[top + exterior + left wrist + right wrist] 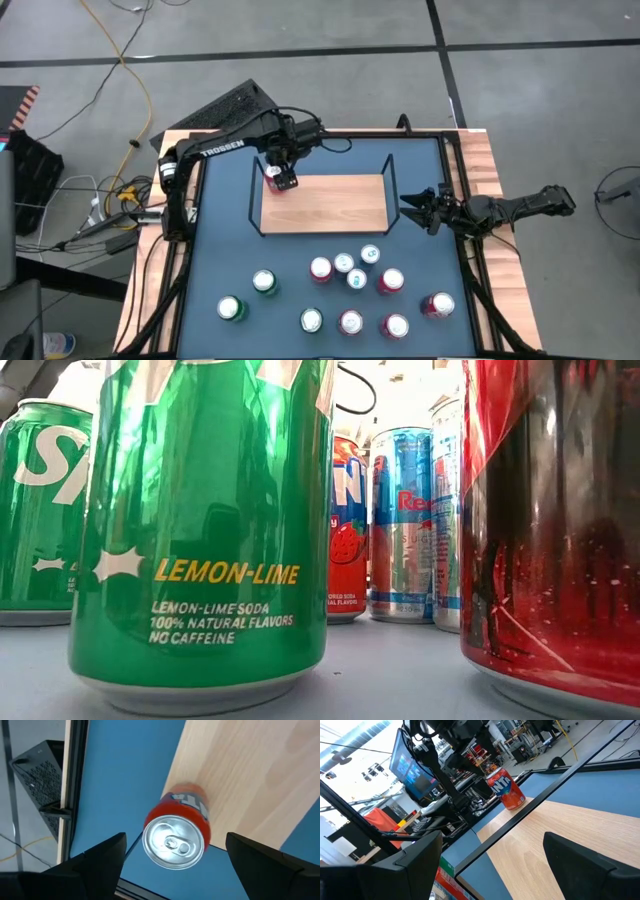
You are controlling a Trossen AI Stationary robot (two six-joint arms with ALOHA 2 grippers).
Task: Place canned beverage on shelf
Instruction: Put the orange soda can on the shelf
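Observation:
An orange-red soda can [176, 837] stands upright on its base at the far left corner of the light-wood shelf [330, 205]. It also shows in the right wrist view [506, 791]. My left gripper [285, 178] hovers above the can, open, with one finger on either side of it [175, 840] and touching nothing. My right gripper [413, 208] is open and empty at the shelf's right end, level, pointing along the board [492, 837].
Several cans stand on the blue tabletop near its front edge: green ones [264, 282] at the left, red [439, 305] and slim blue-silver ones [357, 278] at the right. In the low view a green lemon-lime can [200, 530] stands close. Black wire end frames [392, 190] bound the shelf.

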